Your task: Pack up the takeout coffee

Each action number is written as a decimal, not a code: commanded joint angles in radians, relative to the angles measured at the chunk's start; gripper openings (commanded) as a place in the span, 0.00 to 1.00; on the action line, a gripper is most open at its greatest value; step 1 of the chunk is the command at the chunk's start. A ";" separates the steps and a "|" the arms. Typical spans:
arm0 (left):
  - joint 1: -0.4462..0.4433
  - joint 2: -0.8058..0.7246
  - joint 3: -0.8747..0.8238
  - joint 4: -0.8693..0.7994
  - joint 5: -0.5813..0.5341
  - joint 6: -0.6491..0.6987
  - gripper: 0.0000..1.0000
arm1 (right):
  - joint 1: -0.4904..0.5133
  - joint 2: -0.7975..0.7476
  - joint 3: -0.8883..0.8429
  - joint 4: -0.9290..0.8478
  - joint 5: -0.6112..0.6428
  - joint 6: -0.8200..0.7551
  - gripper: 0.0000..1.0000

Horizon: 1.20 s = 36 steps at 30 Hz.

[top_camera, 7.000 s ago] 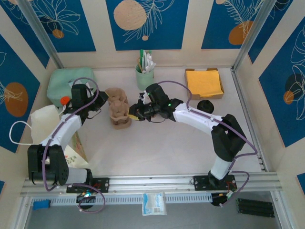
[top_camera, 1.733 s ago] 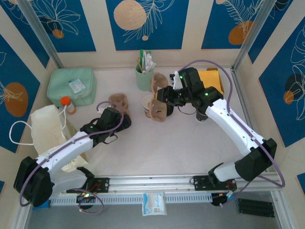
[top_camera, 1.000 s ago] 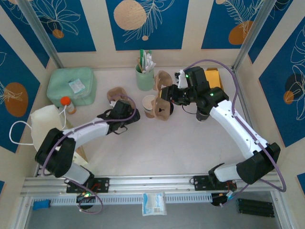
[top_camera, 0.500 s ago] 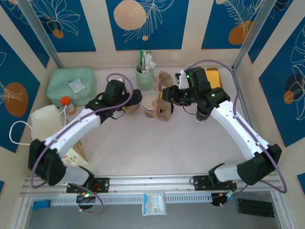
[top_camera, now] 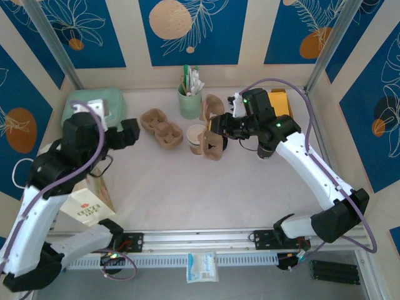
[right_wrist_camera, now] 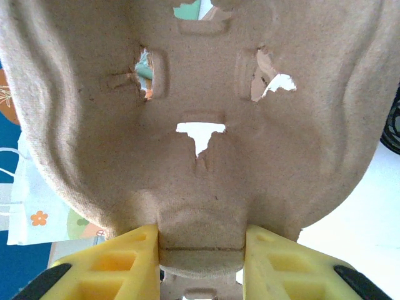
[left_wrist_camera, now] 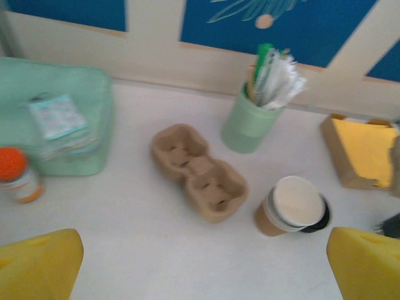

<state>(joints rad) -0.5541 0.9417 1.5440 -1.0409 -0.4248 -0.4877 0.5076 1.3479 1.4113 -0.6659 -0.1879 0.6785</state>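
The right gripper (right_wrist_camera: 200,255) pinches the middle of a pulp cup carrier (right_wrist_camera: 200,112), with one yellow finger on each side of the central rib. The carrier stands on edge with its wells facing the wrist camera. In the overhead view it hangs just right of centre in the upper half, touching or nearly touching the takeout coffee (top_camera: 195,139); which of the two cannot be told. The cup stands upright on the table (top_camera: 219,194), and its top reads white from above. The left gripper (left_wrist_camera: 200,262) is spread wide, raised at the left of the overhead view. A second carrier (top_camera: 161,127) lies flat to the left of the cup, and the mint stirrer cup (top_camera: 190,100) stands above it.

Recommended procedure:
1. Back the held carrier away from the cup before turning it; the cup looks light and would tip.
2. Rotate it until the wells face up, then set it flat on bare table.
3. Keep the pinch on the rib; the pulp is torn at its slots and will likely flex.
4. Grip the cup by its wall below the rim and lower it straight into a well
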 commanded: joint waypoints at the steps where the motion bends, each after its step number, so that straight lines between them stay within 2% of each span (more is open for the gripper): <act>1: 0.006 -0.075 0.007 -0.237 -0.177 -0.011 0.99 | 0.009 -0.025 0.005 -0.003 -0.024 -0.023 0.33; 5: 0.005 -0.178 -0.007 -0.333 -0.282 -0.090 0.99 | 0.017 -0.022 0.009 -0.004 -0.025 -0.024 0.33; 9: 0.006 -0.243 -0.061 -0.351 -0.330 -0.124 1.00 | 0.026 -0.021 0.012 -0.003 -0.024 -0.025 0.33; 12: 0.005 -0.233 -0.096 -0.332 -0.338 -0.109 1.00 | 0.030 -0.021 0.016 -0.004 -0.022 -0.026 0.33; 17: 0.005 -0.168 -0.122 -0.278 -0.319 -0.058 0.83 | 0.031 -0.029 0.017 -0.013 -0.013 -0.028 0.33; 27: 0.026 -0.147 -0.208 -0.245 -0.344 -0.060 0.71 | 0.016 -0.033 0.026 -0.020 -0.021 -0.040 0.33; 33: 0.100 -0.135 -0.271 -0.171 -0.278 -0.020 0.70 | 0.006 -0.041 0.034 -0.032 -0.025 -0.047 0.33; 36: 0.163 -0.129 -0.297 -0.116 -0.210 0.020 0.61 | 0.000 -0.049 0.030 -0.035 -0.024 -0.050 0.33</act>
<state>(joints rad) -0.4332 0.8059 1.2652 -1.2247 -0.6991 -0.5232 0.5140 1.3331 1.4120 -0.6834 -0.1890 0.6533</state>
